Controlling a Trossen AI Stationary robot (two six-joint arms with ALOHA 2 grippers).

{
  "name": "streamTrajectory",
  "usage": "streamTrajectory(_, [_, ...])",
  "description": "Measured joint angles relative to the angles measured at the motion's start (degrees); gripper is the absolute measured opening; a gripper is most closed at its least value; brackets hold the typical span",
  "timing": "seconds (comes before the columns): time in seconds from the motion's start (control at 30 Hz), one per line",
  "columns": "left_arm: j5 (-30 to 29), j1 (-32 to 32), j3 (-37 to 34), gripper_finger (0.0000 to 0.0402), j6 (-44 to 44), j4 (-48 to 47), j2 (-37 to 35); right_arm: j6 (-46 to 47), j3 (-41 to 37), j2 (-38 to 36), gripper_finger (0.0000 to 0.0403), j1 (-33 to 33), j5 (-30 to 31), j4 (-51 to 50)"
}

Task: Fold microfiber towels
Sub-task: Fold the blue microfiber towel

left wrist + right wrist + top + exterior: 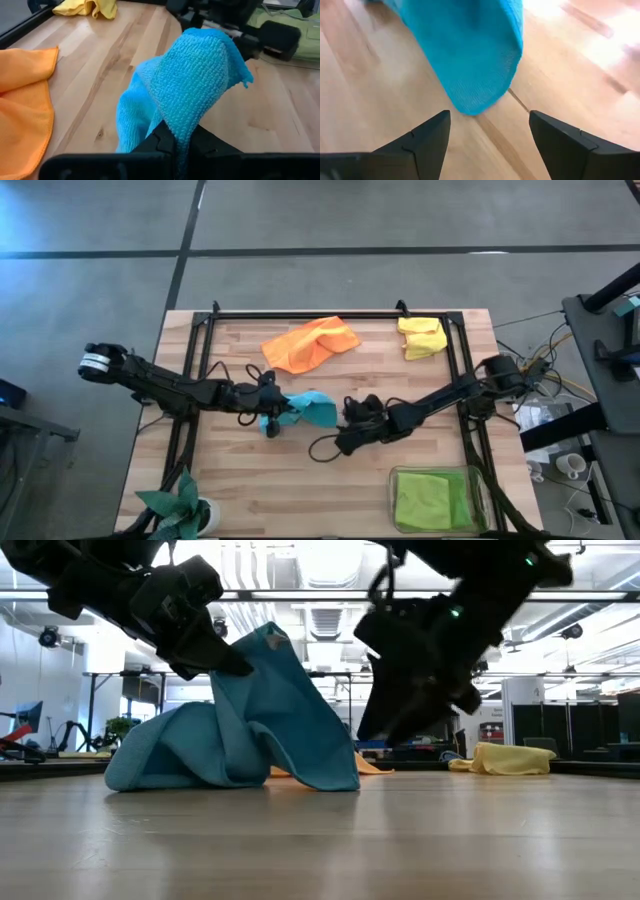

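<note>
Mid-table, left end effector (pixel 268 416) pinching blue towel (pixel 312 410)

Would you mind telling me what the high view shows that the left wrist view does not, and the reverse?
Only the high view shows the whole wooden table, the small green leafy plant at its corner, and the clear rectangular plastic tray holding a yellow-green towel. Only the left wrist view shows up close the left gripper shut on a raised fold of the light blue microfiber towel. Both show that blue towel, the orange microfiber towel, the crumpled yellow towel and the open right gripper just beyond the blue towel.
</note>
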Motion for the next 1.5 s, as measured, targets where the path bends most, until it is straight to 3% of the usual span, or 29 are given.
streamTrajectory(0.17, [0.00, 0.00, 0.02, 0.0000, -0.03, 0.12, 0.00, -0.78, -5.95, 3.84, 0.0253, -2.84, -5.57, 19.22])
streamTrajectory(0.27, [0.00, 0.00, 0.11, 0.0000, -0.04, 0.25, 0.00, -0.64, -6.26, 7.15, 0.0243, -4.61, -4.55, 23.48])
streamTrajectory(0.53, [0.00, 0.00, 0.11, 0.0000, -0.02, 0.17, 0.00, -2.29, -3.13, 10.22, 0.0186, -6.14, -1.49, 22.74])
streamTrajectory(0.73, [0.10, 0.00, 0.11, 0.0000, -1.19, -0.38, -0.60, -2.82, -2.02, 6.54, 0.0123, -5.22, 3.22, 12.12])
streamTrajectory(0.83, [0.11, 0.00, 0.11, 0.0000, -1.38, -0.44, -0.71, -5.03, -2.93, 4.26, 0.0128, -5.02, 2.69, 11.94])
streamTrajectory(0.97, [0.11, 0.00, 0.11, 0.0000, -1.40, -0.52, -0.72, -9.52, -3.83, 4.13, 0.0173, -5.05, 1.54, 12.18])
streamTrajectory(1.1, [0.11, 0.00, 0.11, 0.0000, -1.38, -0.54, -0.72, -19.60, -4.11, 4.99, 0.0223, -5.47, 1.43, 19.01])
streamTrajectory(1.2, [0.11, 0.00, 0.11, 0.0000, -1.25, -0.60, -0.72, -21.17, -4.11, 6.60, 0.0242, -6.79, -0.86, 23.53])
streamTrajectory(1.37, [0.37, 0.00, 0.11, 0.0000, -1.11, -2.67, -0.79, -17.38, -4.03, 10.16, 0.0223, -8.62, -2.96, 23.76])
streamTrajectory(1.5, [0.37, 0.00, 0.09, 0.0000, -0.94, -3.36, -0.87, -17.00, -3.80, 11.56, 0.0168, -8.39, -1.69, 25.07])
